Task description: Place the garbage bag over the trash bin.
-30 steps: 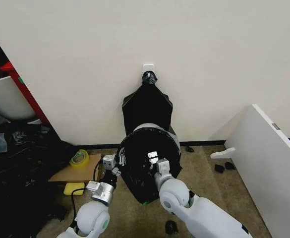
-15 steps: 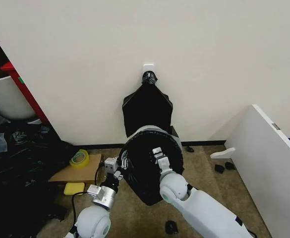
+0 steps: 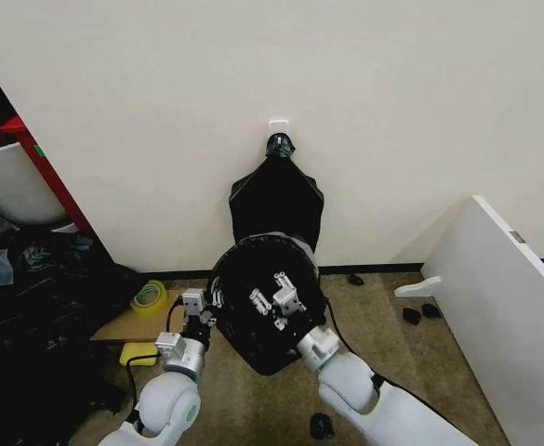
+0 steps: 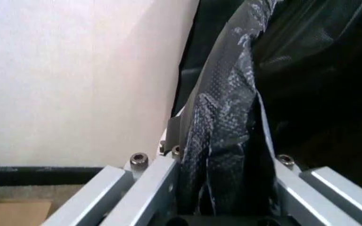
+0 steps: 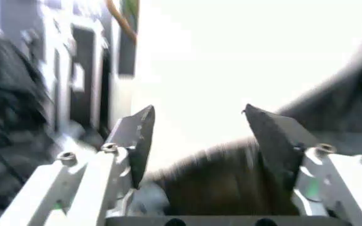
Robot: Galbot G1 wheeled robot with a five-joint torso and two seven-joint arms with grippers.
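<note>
The garbage bag (image 3: 253,330) is glossy black and wraps a round shape on the floor by the wall. The trash bin is hidden under it. My left gripper (image 3: 203,303) sits at the bag's left edge. In the left wrist view a wrinkled fold of the garbage bag (image 4: 222,155) lies between its jaws, which are shut on it. My right gripper (image 3: 272,299) hovers in front of the bag's dark round mouth. It is open, and in the right wrist view its fingers (image 5: 137,136) stand wide apart with nothing between them.
A knotted bunch of black bags (image 3: 276,200) hangs on the wall behind. A tape roll (image 3: 148,297), cardboard (image 3: 137,327) and a yellow block (image 3: 139,353) lie to the left. A black plastic heap (image 3: 30,325) is far left, and a white board (image 3: 509,297) leans at the right.
The bagged bin and my left gripper have shifted left. The pale rim at the top still shows. My right gripper has moved left across the bag's mouth.
</note>
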